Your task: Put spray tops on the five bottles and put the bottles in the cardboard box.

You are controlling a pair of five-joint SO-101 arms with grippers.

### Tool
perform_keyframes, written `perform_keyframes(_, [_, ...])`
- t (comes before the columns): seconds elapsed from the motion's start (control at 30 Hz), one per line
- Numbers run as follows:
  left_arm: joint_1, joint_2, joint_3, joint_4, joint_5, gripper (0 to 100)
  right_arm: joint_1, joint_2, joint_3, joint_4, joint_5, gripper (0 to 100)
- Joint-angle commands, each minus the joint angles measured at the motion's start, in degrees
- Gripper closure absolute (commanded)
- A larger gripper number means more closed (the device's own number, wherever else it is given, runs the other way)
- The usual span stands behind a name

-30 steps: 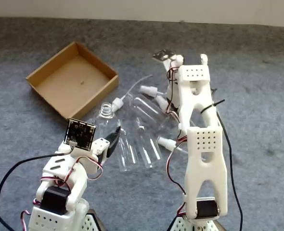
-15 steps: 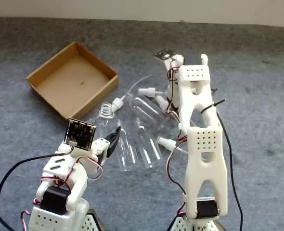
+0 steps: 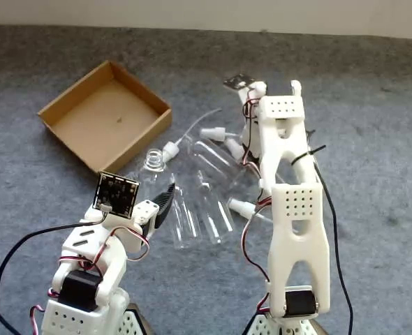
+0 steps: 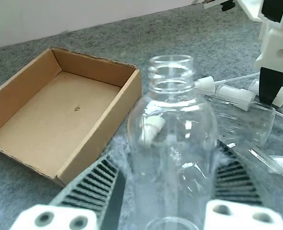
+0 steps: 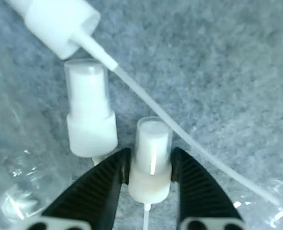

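My left gripper (image 3: 152,192) is shut on a clear bottle (image 3: 151,166) with a bare threaded neck, held low near the cardboard box (image 3: 52,112). In the left wrist view that bottle (image 4: 172,124) stands between the jaws, its neck toward the box (image 4: 103,129). My right gripper (image 5: 150,167) reaches down among the loose tops, its black fingers (image 5: 105,187) pressed on both sides of a white spray top (image 5: 151,153). A second spray top (image 5: 90,120) lies right beside it, and a third (image 5: 60,21) trails its thin tube across.
Other clear bottles (image 3: 185,216) (image 3: 216,213) lie between the arms, with loose spray tops (image 3: 242,207) (image 3: 171,148) (image 3: 211,130) around them. The box is open and sits at the back left. Grey carpet stretches to the right of the right arm.
The right arm's wrist has shifted only very slightly. The left arm and its bottle have not moved.
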Motion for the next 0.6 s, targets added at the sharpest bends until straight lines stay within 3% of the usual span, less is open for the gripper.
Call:
perform_keyframes(0.0, [-0.04,-0.75,-0.31,-1.23,0.26,85,-0.66,-1.54,-3.30,1.36,0.44,93.6])
perform_keyframes(0.23, [4.00,-0.84,-0.22,-1.23,0.35,85,-0.13,-9.71,-2.77,1.36,0.35,93.6])
perform_keyframes(0.57, [9.80,-0.84,-0.13,-1.23,0.53,85,3.47,-27.21,0.40,1.36,-9.41,93.6])
